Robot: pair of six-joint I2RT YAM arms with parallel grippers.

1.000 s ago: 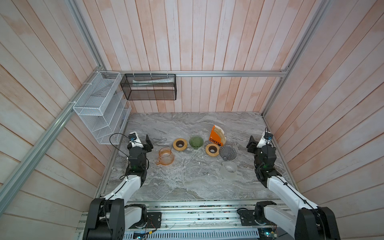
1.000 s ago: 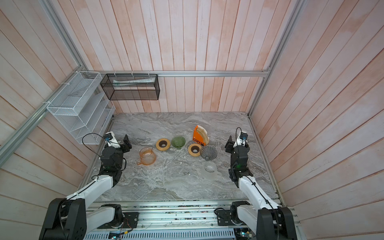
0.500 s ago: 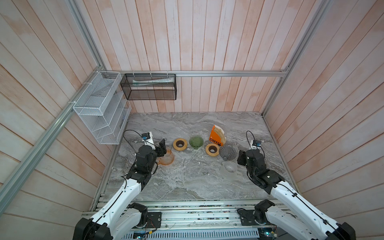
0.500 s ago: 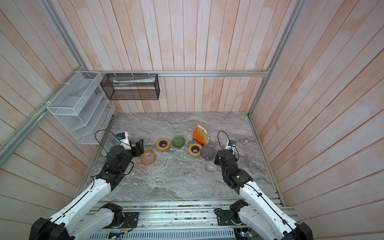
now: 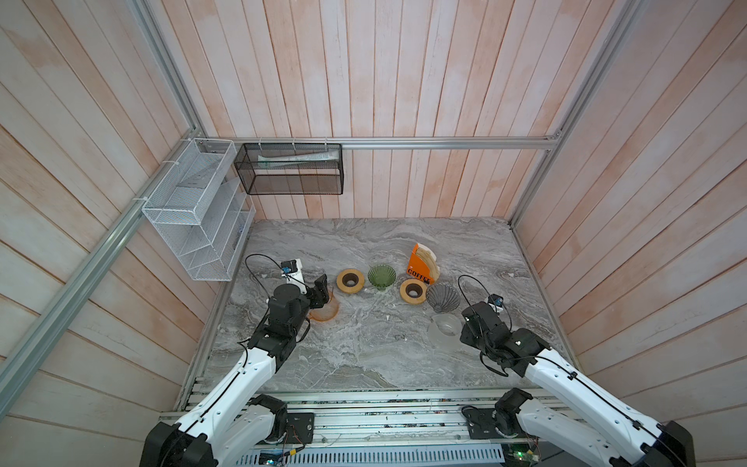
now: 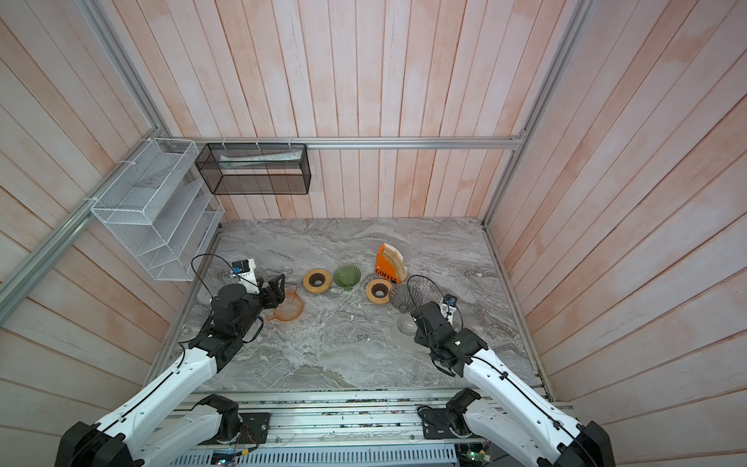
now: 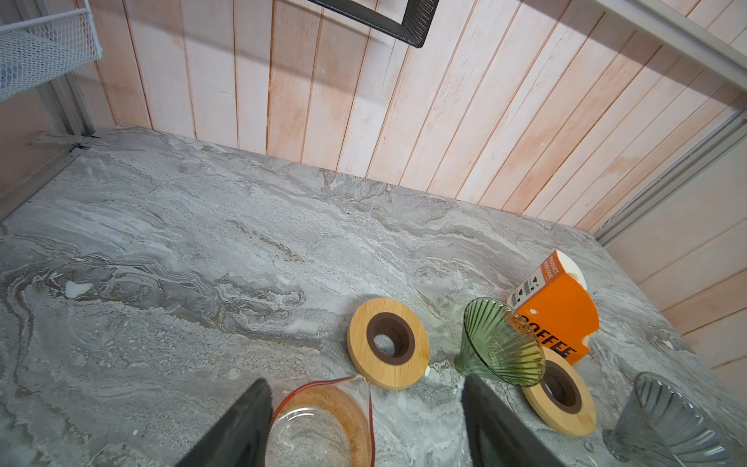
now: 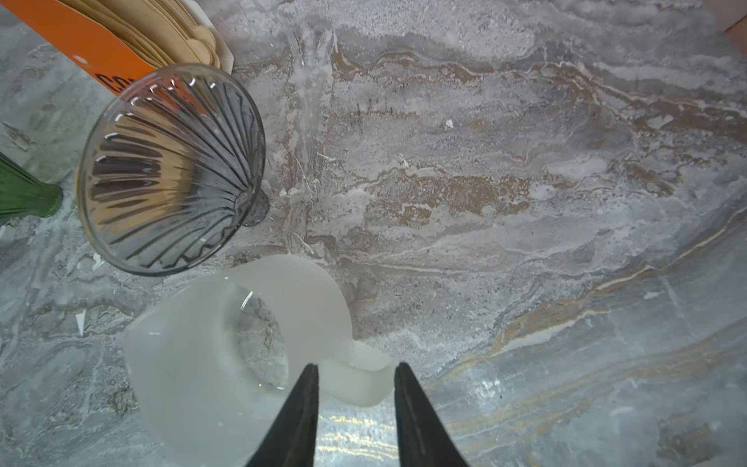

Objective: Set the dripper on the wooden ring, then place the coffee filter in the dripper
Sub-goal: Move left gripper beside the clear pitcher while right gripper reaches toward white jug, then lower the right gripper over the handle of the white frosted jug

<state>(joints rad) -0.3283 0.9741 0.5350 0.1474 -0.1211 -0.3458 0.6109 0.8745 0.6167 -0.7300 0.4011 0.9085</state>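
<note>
With filters [image 5: 429,255] stacked in the box [image 5: 416,270] beside the green dripper [image 5: 381,275], set-up was judged in hand: the left gripper [image 7: 364,380] was spread about the amber jug [image 7: 323,424], the right gripper [image 8: 355,366] was set astride the frosted handle [image 8: 359,384], its pinch untellable, and the jugs were judged due to be moved next.

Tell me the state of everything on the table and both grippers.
filter box, upright, open, filters showing.
green dripper, upright, empty.
grey dripper, upright, empty.
wooden rings, flat, bare.
amber jug, upright, empty.
frosted jug, upright, empty.
left gripper, jaws open over the amber jug.
right gripper, jaws either side of the frosted jug's handle, grip unclear.
</note>
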